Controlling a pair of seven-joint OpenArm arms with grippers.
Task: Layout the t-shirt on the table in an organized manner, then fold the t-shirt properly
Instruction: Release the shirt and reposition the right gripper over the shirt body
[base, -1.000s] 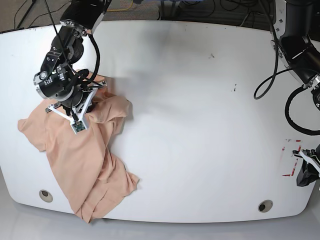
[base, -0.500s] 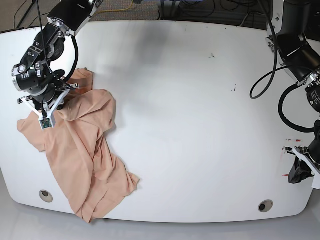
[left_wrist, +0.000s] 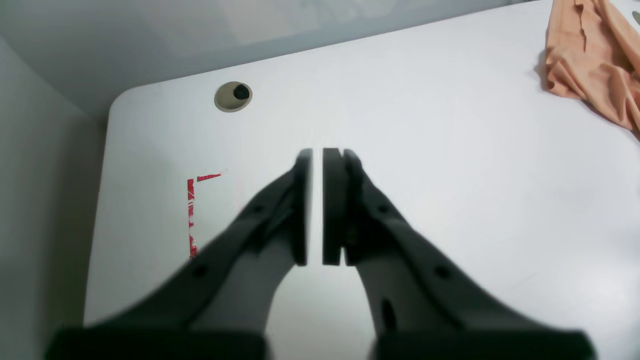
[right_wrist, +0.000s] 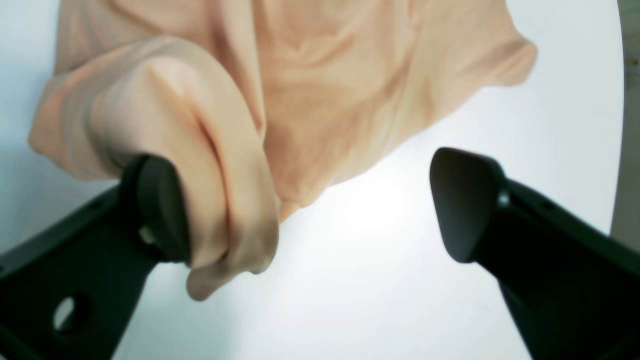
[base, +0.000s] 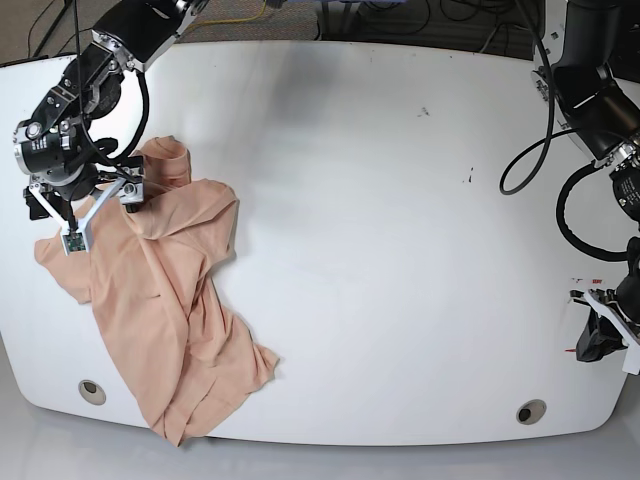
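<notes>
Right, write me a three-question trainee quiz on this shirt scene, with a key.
1. True or false: the t-shirt lies flat and spread out on the table.
2. Which gripper has its fingers wide apart: A) left gripper B) right gripper?
3. Fill in: a fold of the shirt drapes against one ____ of the right gripper.

Key: 1. False, it is bunched and creased near the table's edge. 2. B; the left one's fingers are nearly together, holding nothing. 3. Finger.

Black cables and a yellow cable lie beyond.
</notes>
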